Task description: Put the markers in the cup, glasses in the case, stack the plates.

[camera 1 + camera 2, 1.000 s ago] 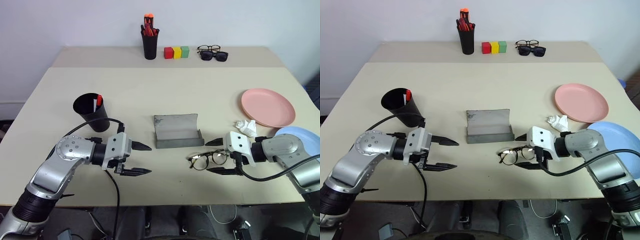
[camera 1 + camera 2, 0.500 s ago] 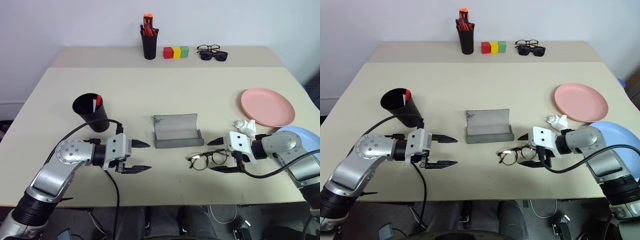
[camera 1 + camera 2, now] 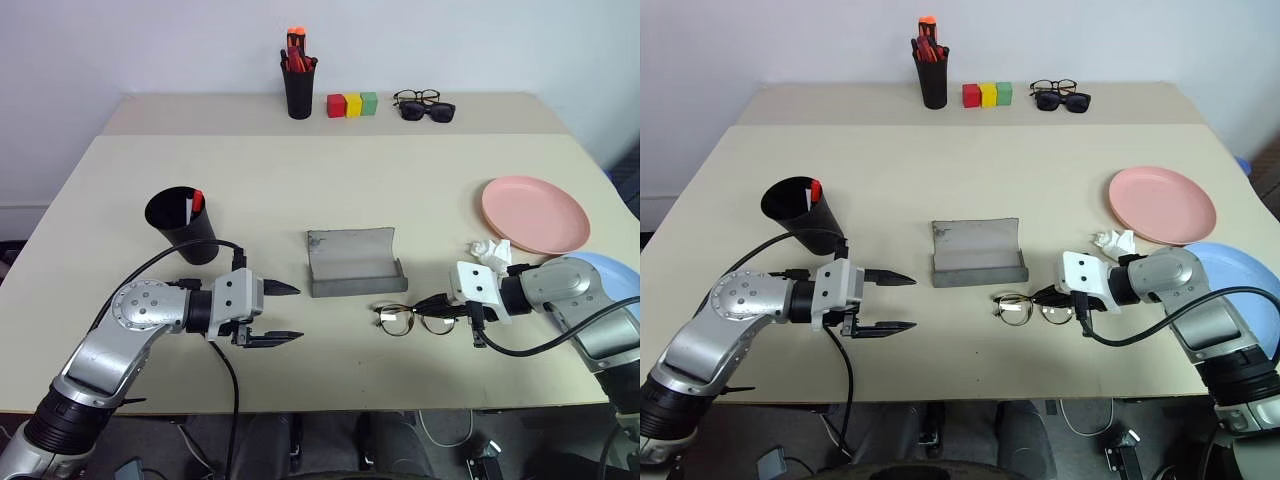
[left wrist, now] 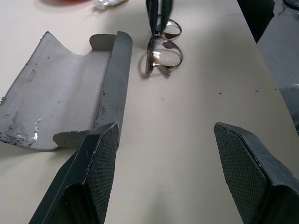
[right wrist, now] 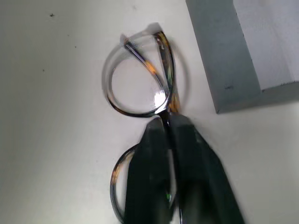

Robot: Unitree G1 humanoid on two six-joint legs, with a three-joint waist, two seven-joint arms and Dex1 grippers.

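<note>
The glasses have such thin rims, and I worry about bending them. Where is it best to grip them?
At the bridge between the lenses, coming from the right, as the right gripper does: the glasses lie beside the open case.

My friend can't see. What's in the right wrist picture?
Two black fingers are pinched shut on the bridge of thin dark-rimmed round glasses lying on a cream table. The open grey felt case sits just beside them.

Glasses just before case; cup left.
</note>
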